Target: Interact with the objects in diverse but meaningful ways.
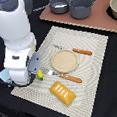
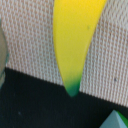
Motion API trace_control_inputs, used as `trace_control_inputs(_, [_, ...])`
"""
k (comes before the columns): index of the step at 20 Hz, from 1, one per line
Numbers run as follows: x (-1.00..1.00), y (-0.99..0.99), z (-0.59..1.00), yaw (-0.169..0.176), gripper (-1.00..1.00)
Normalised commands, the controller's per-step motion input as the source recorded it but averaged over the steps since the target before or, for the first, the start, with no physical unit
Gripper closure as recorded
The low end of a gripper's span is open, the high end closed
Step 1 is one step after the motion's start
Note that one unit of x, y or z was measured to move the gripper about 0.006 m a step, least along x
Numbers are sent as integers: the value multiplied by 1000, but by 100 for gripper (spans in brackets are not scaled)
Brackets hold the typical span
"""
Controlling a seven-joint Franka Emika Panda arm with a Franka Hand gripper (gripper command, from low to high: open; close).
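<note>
No lettering, label, brand mark, number or sign can be read anywhere in either view. The white casing of the robot arm [image 1: 15, 35] carries no legible marking at this resolution. The pale blue carton [image 1: 3, 75], seen only as a sliver beside the arm in the exterior view, shows no print that can be made out. The smooth yellow banana with a green tip [image 2: 75, 40] is bare of any sticker in the wrist view, and the yellow-orange rectangular slab [image 1: 63, 93] on the woven beige placemat [image 1: 94, 52] has a row of white marks on its face. Both pictures are too soft for fine print.
</note>
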Motion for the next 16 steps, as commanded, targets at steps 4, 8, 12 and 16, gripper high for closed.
trace_control_inputs(4, [281,-52,-141,-2,100])
trace_control_inputs(8, [248,-55,-141,-5,100])
trace_control_inputs(12, [73,-296,-57,-14,100])
trace_control_inputs(16, [-28,-689,11,-68,100])
